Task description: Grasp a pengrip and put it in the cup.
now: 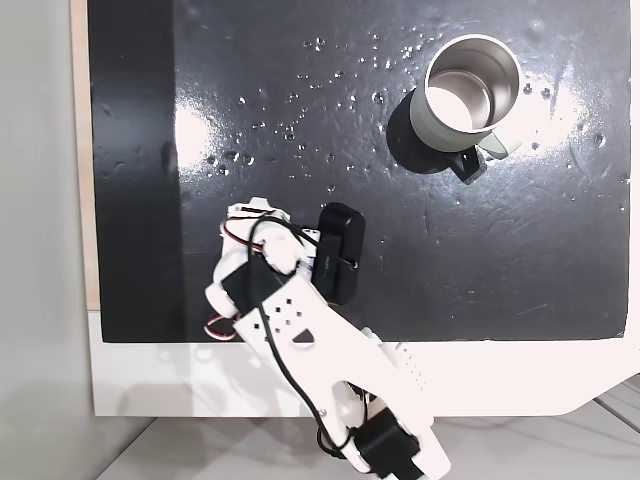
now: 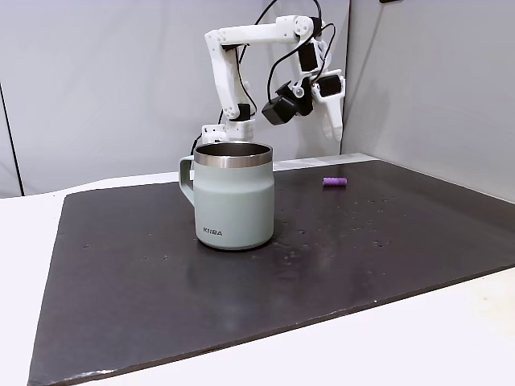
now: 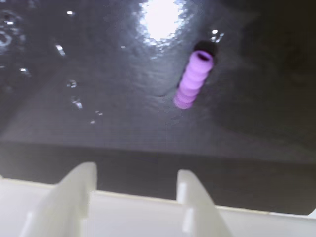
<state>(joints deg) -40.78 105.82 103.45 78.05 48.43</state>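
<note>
The light-purple ribbed pengrip (image 2: 335,182) lies on the black mat, well to the right of the cup (image 2: 235,201) in that fixed view. In the wrist view the pengrip (image 3: 193,81) rests on the mat ahead of and slightly right of my gripper (image 3: 136,173), whose two white fingertips stand apart with nothing between them. My gripper (image 2: 332,133) hangs in the air above the pengrip, fingers pointing down. The grey-green cup (image 1: 432,118) with its steel interior stands upright at the mat's upper right, handle toward the bottom right. In that fixed view my arm (image 1: 300,320) hides the pengrip.
The black mat (image 1: 450,260) covers most of the white table (image 1: 500,375) and has bright glare spots and small specks. Grey walls (image 2: 96,88) stand behind the arm's base. Open mat lies between gripper and cup.
</note>
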